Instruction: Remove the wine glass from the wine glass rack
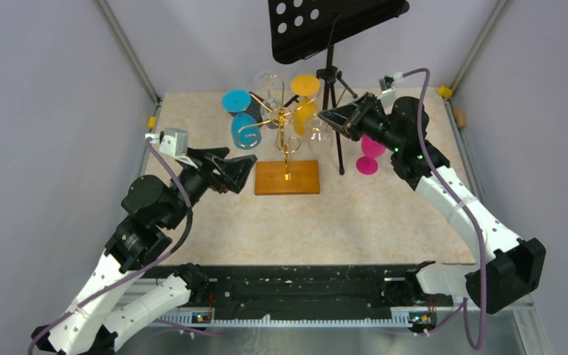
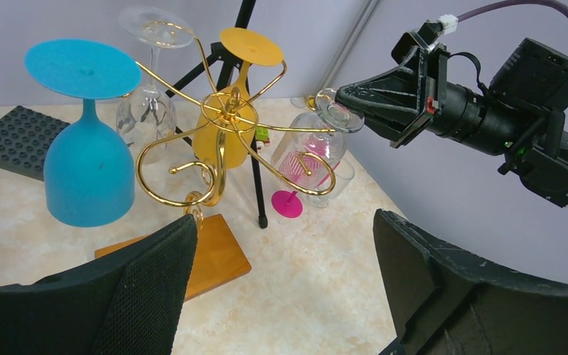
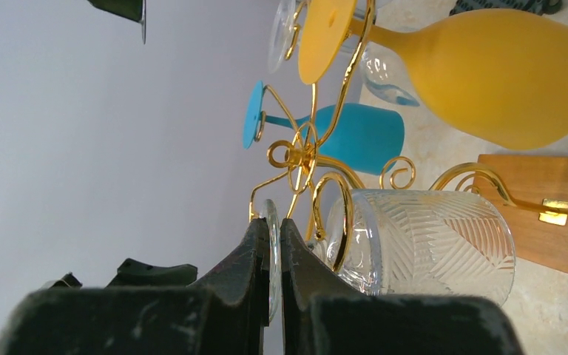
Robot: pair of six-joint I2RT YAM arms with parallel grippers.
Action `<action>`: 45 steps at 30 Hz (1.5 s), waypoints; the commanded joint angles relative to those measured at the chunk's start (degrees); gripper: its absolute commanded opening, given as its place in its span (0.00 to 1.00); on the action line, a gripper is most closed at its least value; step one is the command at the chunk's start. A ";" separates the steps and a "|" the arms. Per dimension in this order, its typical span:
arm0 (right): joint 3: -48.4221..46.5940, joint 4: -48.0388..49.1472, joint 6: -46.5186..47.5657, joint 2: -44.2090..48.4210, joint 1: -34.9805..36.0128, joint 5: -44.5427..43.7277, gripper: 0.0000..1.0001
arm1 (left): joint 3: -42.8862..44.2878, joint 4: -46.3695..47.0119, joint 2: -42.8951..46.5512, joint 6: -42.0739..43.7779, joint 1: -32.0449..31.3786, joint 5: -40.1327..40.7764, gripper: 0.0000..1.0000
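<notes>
1. Gold wire wine glass rack (image 2: 220, 166), spiral-armed, on a flat wooden base (image 1: 303, 181).
2. Left gripper (image 1: 242, 174): grippy black jaws wide apart, empty.
3. Right gripper (image 3: 274, 225): clamped on the thin foot of the wine glass (image 3: 429, 240), seen edge-on.
4. That glass, clear and ribbed, hangs inverted on the rack, stem hidden.
</notes>
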State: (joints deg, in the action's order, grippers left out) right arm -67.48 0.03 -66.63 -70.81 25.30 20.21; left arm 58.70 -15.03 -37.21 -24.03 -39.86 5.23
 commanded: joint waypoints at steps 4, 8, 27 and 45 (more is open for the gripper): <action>-5.07 6.05 0.66 -2.41 2.93 0.91 0.00 | -0.33 1.05 1.01 0.83 -0.05 0.92 0.92; -6.90 5.50 1.81 -4.20 3.50 -1.21 0.00 | -0.27 0.73 1.13 1.07 -0.07 1.16 0.92; -14.49 2.60 5.43 -10.48 3.54 -10.73 0.00 | -0.32 -0.26 2.02 1.09 -0.07 1.31 0.92; -9.45 2.47 1.03 -3.73 -1.84 -16.63 0.00 | 0.38 -1.61 1.63 0.39 -0.07 0.91 0.92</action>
State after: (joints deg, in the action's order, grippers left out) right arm -77.32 -3.03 -63.20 -80.47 25.89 4.14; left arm 58.46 -17.32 -35.38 -23.83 -39.86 5.89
